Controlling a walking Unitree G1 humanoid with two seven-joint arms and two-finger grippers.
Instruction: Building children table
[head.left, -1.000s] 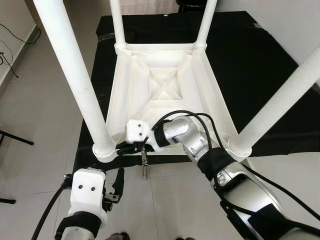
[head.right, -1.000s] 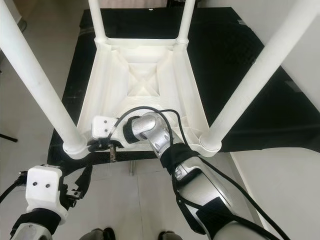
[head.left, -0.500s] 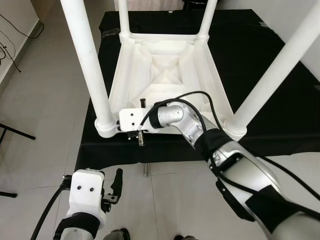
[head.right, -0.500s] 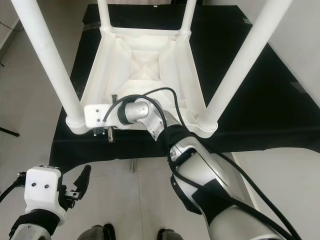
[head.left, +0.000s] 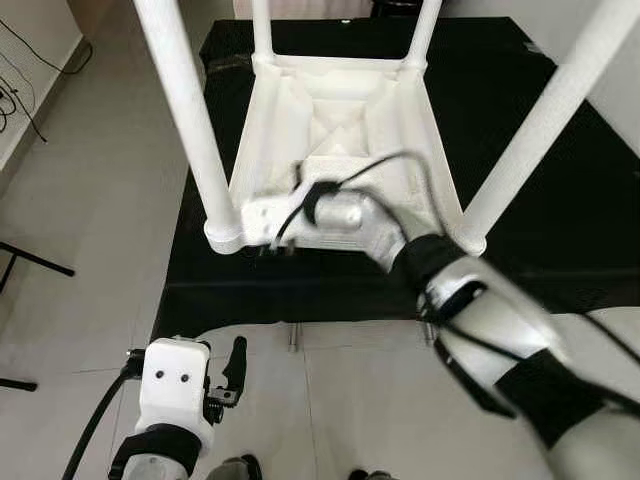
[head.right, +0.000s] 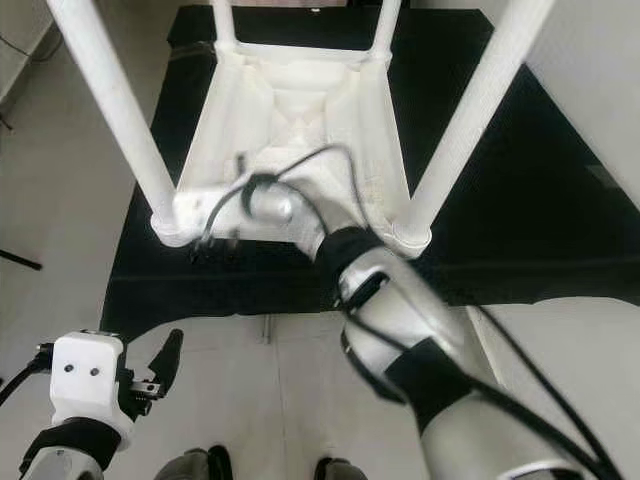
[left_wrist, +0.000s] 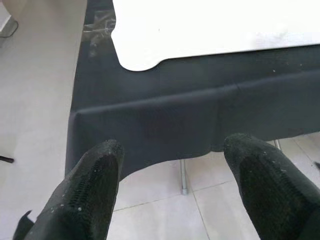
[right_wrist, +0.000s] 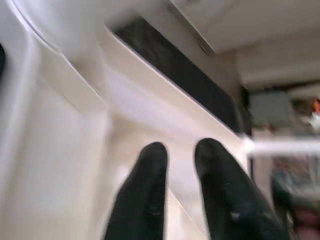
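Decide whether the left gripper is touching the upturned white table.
Apart. In the left eye view the left gripper hangs low over the floor, with black cloth and bare tiles between it and the white table.

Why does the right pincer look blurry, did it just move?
Yes. The right pincer has risen above the upturned table's near edge by the leg on the robot's left, and is still beside that corner.

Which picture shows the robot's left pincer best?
The left wrist view: the left pincer looms large, its two black fingers spread wide apart above the black cloth. Both eye views show it small and low, hanging idle over the floor, away from the white table.
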